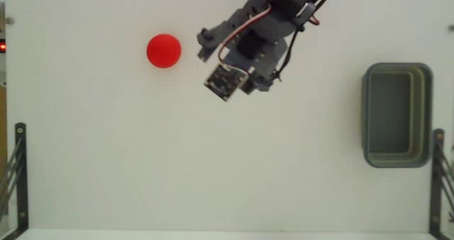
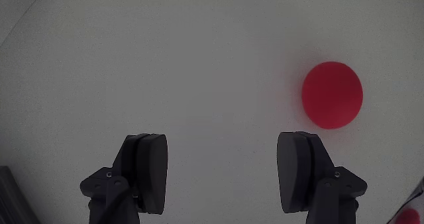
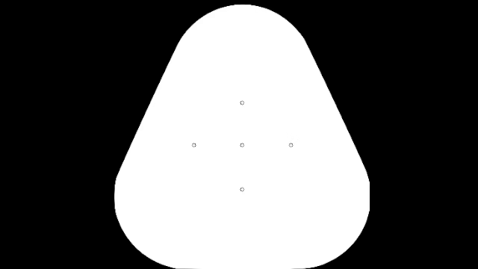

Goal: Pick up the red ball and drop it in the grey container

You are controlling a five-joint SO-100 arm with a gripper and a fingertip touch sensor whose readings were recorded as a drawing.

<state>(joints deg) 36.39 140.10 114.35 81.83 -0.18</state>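
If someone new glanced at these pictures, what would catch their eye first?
The red ball stands out on the white table, upper left in the fixed view. The arm's hand is open and empty, the ball up and to the right of its fingers in the wrist view. The grey container sits empty at the far right.

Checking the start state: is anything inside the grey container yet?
Nothing shows inside the grey container in the fixed view: only its bare hollow. The red ball lies apart on the white table, and the open gripper holds nothing.

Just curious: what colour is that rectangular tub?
Grey-green rectangular plastic tub, clearest in the fixed view.
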